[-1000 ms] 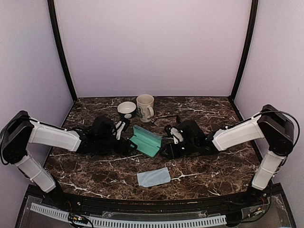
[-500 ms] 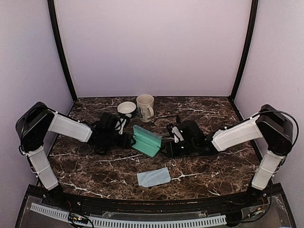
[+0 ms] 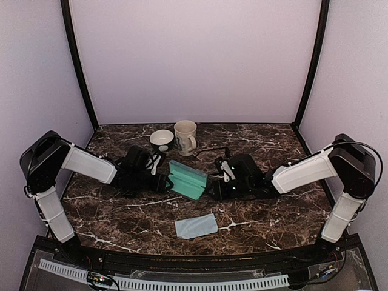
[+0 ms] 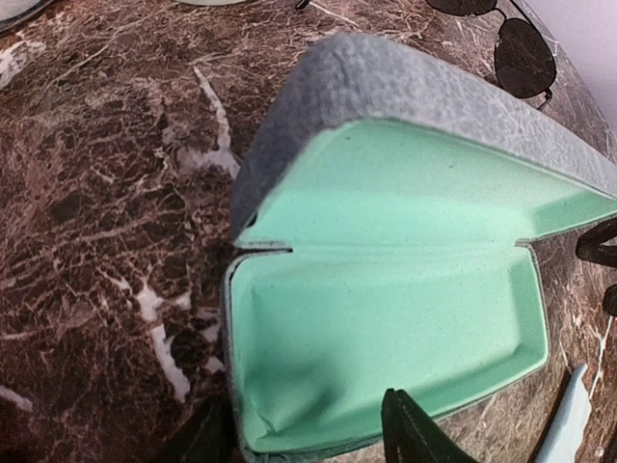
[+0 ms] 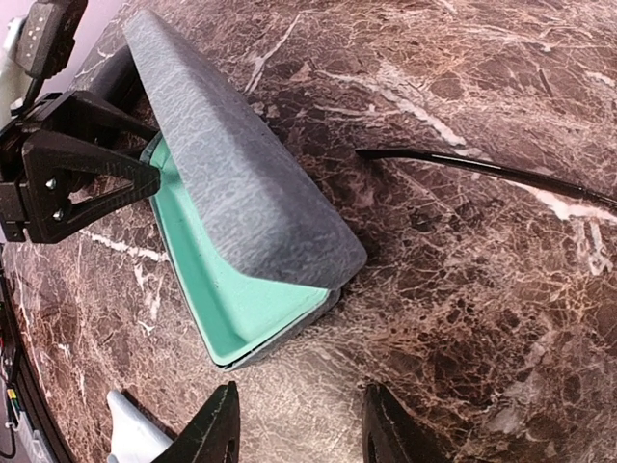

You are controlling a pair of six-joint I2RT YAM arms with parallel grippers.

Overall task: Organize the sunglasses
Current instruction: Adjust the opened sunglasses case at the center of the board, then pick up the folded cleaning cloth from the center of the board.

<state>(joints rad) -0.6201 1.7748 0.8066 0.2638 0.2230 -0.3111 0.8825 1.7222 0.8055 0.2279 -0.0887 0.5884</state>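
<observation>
Case [image 3: 187, 180] lies open, likely ready for sunglasses [image 4: 521, 58].
Left gripper [image 4: 301, 413] fingers apart at its corner; right gripper [image 5: 301, 388] apart, empty.

You get only the two dark lenses of the sunglasses [image 4: 525, 53] in the left wrist view, clipped by its top edge; the right wrist view shows one slim arm running off right. The pale cloth [image 5: 133, 436] is cut at the bottom edge.
</observation>
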